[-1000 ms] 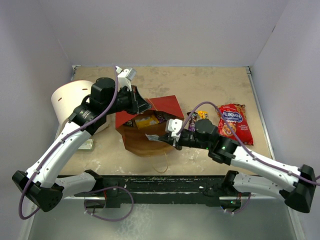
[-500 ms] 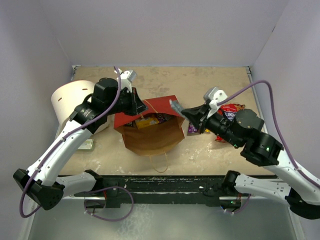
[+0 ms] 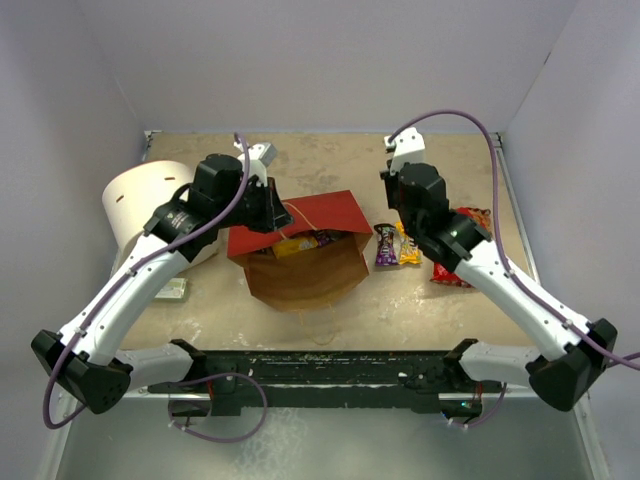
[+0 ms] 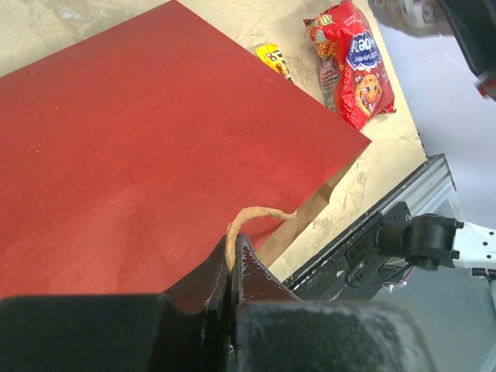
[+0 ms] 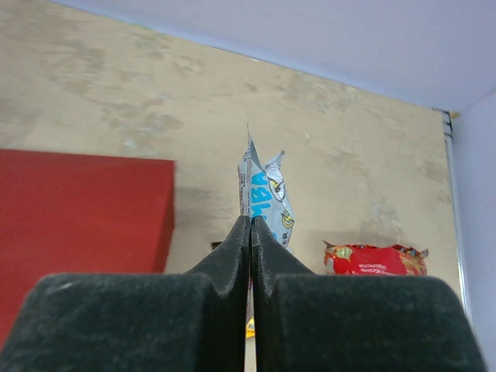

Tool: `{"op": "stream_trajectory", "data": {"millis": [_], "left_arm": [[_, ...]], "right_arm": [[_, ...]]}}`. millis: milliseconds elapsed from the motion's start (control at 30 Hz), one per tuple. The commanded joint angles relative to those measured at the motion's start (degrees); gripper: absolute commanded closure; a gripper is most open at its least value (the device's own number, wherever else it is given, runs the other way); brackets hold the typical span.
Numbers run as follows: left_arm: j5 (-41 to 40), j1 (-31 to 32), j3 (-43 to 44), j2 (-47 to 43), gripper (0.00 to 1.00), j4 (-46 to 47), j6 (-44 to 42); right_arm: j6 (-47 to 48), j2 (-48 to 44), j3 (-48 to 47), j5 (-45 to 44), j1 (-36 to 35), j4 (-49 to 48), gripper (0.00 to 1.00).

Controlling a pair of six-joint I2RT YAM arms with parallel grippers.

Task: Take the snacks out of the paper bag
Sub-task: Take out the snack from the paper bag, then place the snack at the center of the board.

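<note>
The paper bag (image 3: 322, 212) lies red side up with its brown mouth toward me; a yellow packet (image 3: 292, 243) and a dark one (image 3: 325, 238) show inside. My left gripper (image 4: 232, 252) is shut on the bag's string handle (image 4: 256, 213) and holds the upper edge (image 3: 285, 215) up. My right gripper (image 5: 251, 219) is shut on a light-blue packet (image 5: 265, 192), held in the air right of the bag; in the top view its wrist (image 3: 418, 192) hides the fingers. A purple packet (image 3: 385, 245), a yellow packet (image 3: 408, 245) and the red cookie bag (image 3: 462, 250) lie on the table below it.
A white cylindrical tub (image 3: 145, 205) stands at the left, behind my left arm. A small white-and-green box (image 3: 172, 290) lies near it. The bag's other handle (image 3: 322, 325) loops toward the near edge. Walls close in the table on three sides.
My right gripper has risen from the bag's mouth with the light-blue packet and swung right and away, above the packets on the table. The left gripper has kept its hold on the handle.
</note>
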State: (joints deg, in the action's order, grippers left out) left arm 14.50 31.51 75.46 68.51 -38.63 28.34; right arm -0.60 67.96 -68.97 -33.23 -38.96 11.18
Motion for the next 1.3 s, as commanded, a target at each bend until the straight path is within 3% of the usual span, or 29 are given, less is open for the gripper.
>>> {"op": "stream_trajectory", "data": {"millis": [0,333,567,800,1000,1267], "left_arm": [[0.1,-0.3,4.0,0.0,1.00,0.7,1.7],[0.8,-0.3,4.9,-0.9,1.00,-1.3,3.7],[-1.6,-0.3,3.2,-2.2,1.00,0.3,3.8],[-1.4,-0.3,4.2,-1.2,1.00,0.3,4.5],[-1.5,-0.3,4.4,0.2,1.00,0.2,3.1],[-2.1,-0.4,4.1,0.9,1.00,2.3,2.9]], "right_arm": [[-4.4,5.1,-1.2,6.6,6.8,-7.3,1.00],[-7.7,22.2,-13.5,10.6,14.7,1.8,1.00],[-4.9,28.1,-10.5,9.5,19.0,-4.1,1.00],[-4.9,35.9,-12.2,8.2,19.6,-4.1,1.00],[-9.3,42.3,-16.1,7.1,19.6,2.1,1.00],[-12.1,42.6,-13.5,16.2,19.6,-0.5,0.97]]}}
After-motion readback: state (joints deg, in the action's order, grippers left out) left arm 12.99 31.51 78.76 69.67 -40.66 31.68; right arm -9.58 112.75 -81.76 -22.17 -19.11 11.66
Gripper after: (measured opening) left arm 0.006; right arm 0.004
